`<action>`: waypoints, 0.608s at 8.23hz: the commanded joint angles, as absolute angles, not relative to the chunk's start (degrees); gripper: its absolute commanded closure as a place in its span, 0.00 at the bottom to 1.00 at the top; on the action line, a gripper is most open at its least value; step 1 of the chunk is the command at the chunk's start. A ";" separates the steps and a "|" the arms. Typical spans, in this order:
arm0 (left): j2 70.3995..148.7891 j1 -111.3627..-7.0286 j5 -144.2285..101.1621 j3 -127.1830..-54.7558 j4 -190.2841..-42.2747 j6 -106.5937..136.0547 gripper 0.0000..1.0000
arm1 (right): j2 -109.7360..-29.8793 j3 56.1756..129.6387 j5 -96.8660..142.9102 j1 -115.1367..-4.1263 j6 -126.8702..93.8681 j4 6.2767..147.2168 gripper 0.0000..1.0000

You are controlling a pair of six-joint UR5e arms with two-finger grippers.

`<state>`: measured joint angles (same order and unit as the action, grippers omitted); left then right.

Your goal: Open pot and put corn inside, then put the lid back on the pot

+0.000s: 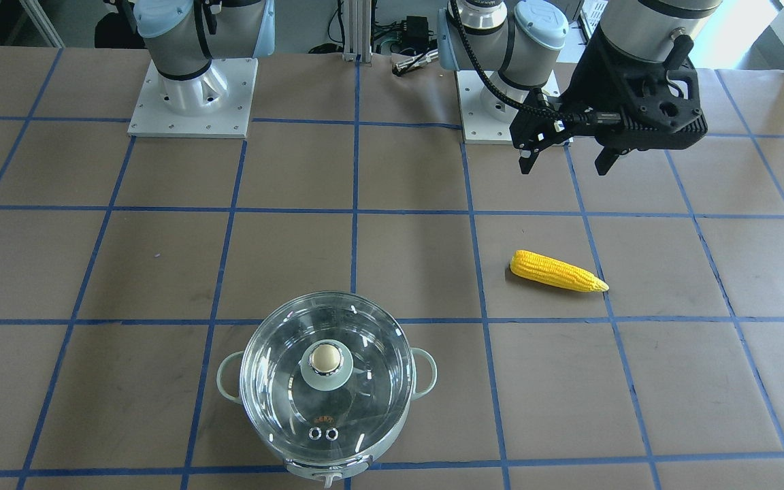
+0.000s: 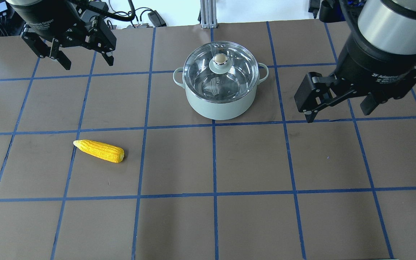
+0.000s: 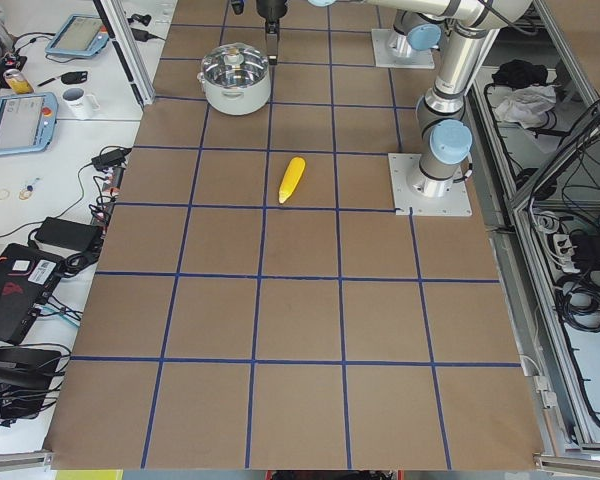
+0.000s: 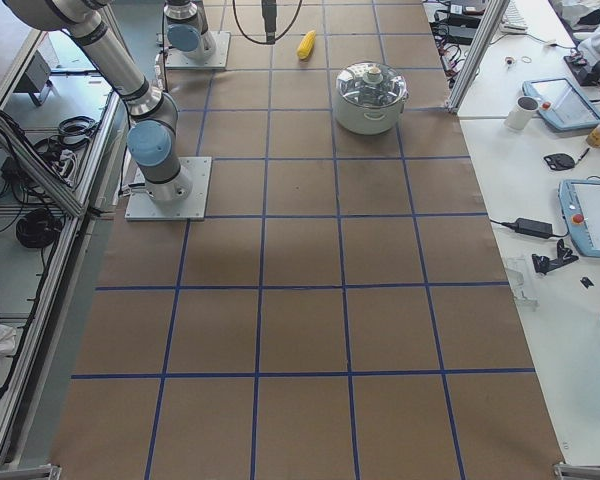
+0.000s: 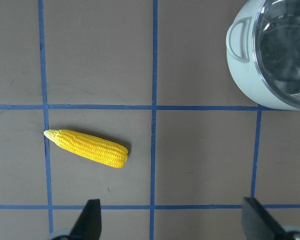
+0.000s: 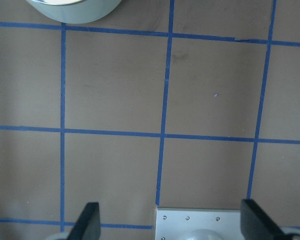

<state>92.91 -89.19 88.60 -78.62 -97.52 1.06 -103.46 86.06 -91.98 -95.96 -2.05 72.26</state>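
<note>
The pot (image 2: 222, 106), mint-green outside, stands at the far middle of the table with the clear glass lid (image 2: 208, 77) shut on it. Its knob (image 1: 326, 356) points up. The corn (image 2: 99, 151) lies flat on the brown table on my left side, apart from the pot, with its tip pointing away from the pot. My left gripper (image 2: 88, 62) is open and empty, raised above the table, and sees the corn (image 5: 87, 148) below and ahead. My right gripper (image 2: 338, 112) is open and empty, raised to the right of the pot.
The arms' white base plates (image 1: 191, 102) are bolted near the robot's edge of the table. Blue tape lines grid the brown surface. Side benches beyond the pot's edge of the table hold tablets (image 4: 592, 215) and a mug (image 4: 527, 112). An aluminium post (image 2: 205, 12) stands behind the pot.
</note>
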 commanded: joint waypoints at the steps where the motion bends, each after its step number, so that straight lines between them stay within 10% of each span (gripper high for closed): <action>1: 92.81 -89.12 88.86 -78.66 -97.47 0.97 0.00 | -95.96 84.82 -91.23 -93.97 -0.98 78.02 0.00; 5: 92.81 -88.69 88.68 -78.57 -97.47 1.14 0.00 | -93.17 83.94 -86.68 -93.16 -0.71 86.21 0.00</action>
<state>92.84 -89.09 88.85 -78.60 -97.47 0.97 -94.99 84.38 -89.50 -93.30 -0.84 83.54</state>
